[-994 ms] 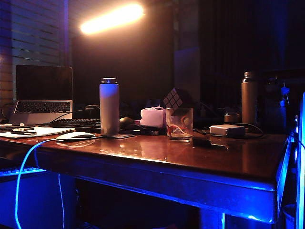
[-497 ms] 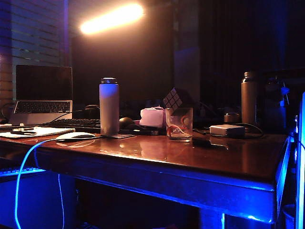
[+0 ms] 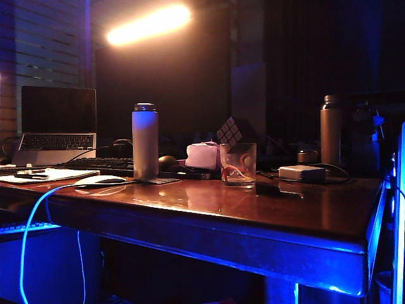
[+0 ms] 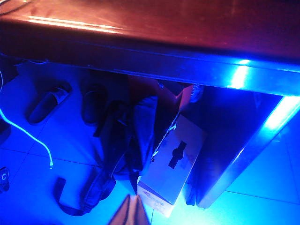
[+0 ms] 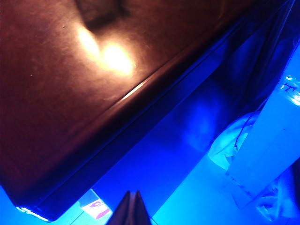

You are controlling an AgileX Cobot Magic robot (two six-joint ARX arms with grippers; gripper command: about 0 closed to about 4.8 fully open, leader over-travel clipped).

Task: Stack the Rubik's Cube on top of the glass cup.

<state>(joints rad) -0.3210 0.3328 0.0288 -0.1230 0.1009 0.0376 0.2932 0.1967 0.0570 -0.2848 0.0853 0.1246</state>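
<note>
The glass cup [image 3: 238, 164], short and clear with a red-and-white curl inside, stands on the wooden table [image 3: 253, 212] near its middle. The Rubik's Cube [image 3: 230, 131] shows tilted on a corner just behind and above the cup's rim; the dark hides what supports it. Neither gripper appears in the exterior view. My left gripper [image 4: 133, 208] is shut and empty, hanging over the floor in front of the table's edge [image 4: 140, 58]. My right gripper [image 5: 136, 206] is also shut and empty, beside the table's corner [image 5: 70, 103].
On the table stand a tall white bottle [image 3: 145, 140], a pink-white lump [image 3: 202, 155], a brown bottle [image 3: 330, 130], a grey box with a cable [image 3: 302, 172], a laptop [image 3: 58, 123] and a mouse [image 3: 100, 180]. Under the table lie a cardboard box [image 4: 173, 164] and a bag [image 4: 124, 140].
The Rubik's Cube sits just as high as half a second ago. The cup and everything else on the table have kept still.
</note>
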